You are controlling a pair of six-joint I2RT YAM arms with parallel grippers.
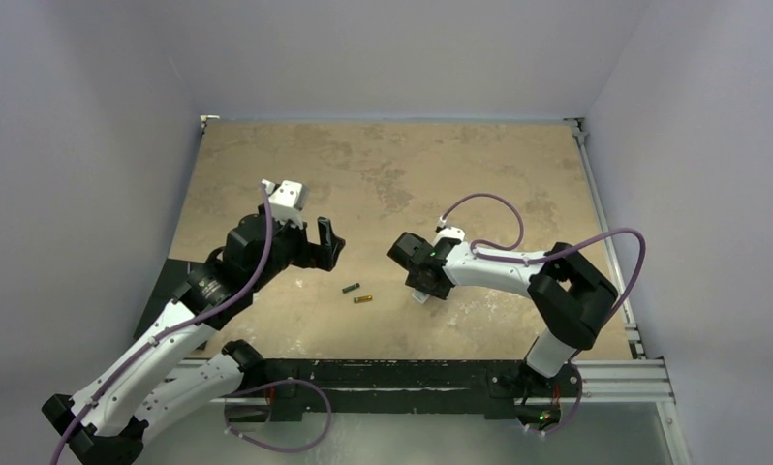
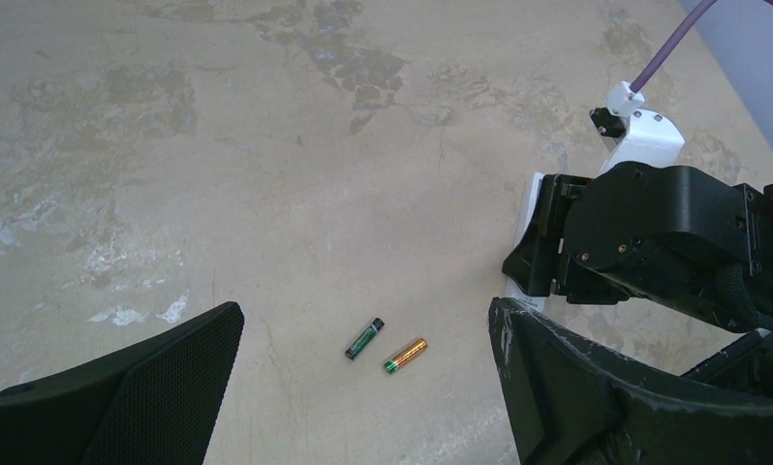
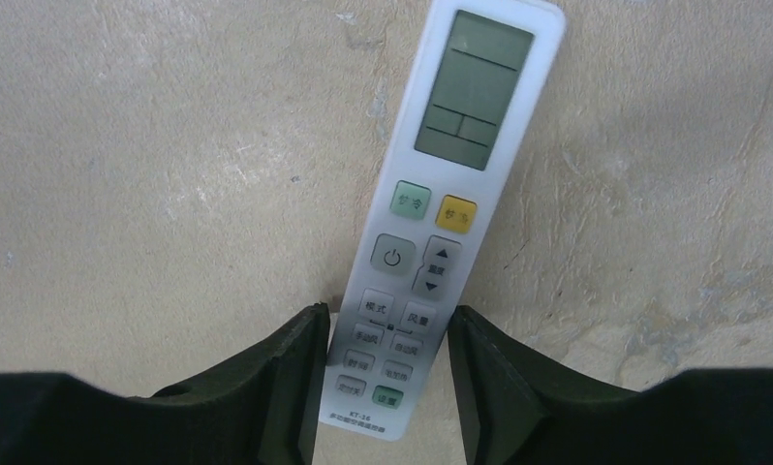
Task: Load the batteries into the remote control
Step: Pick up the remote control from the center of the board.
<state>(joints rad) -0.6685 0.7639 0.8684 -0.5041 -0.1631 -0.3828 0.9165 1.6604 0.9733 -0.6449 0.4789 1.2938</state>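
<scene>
The remote control (image 3: 450,194) lies face up on the table, white with a grey screen and rows of buttons. My right gripper (image 3: 387,315) straddles its lower end. The left finger (image 3: 295,378) is at the remote's edge and a thin gap shows beside the right finger (image 3: 489,378). From above, the right gripper (image 1: 423,281) covers most of the remote control (image 1: 419,295). Two batteries lie side by side, one dark green (image 2: 364,338) and one gold (image 2: 405,355); the top view shows the same dark one (image 1: 350,288) and gold one (image 1: 362,299). My left gripper (image 2: 365,315) hangs wide open above them, holding nothing.
The mottled beige tabletop (image 1: 392,174) is walled at the back and both sides. A black and metal rail (image 1: 412,373) runs along the near edge. The right arm's wrist (image 2: 673,232) sits close to my left gripper's right finger.
</scene>
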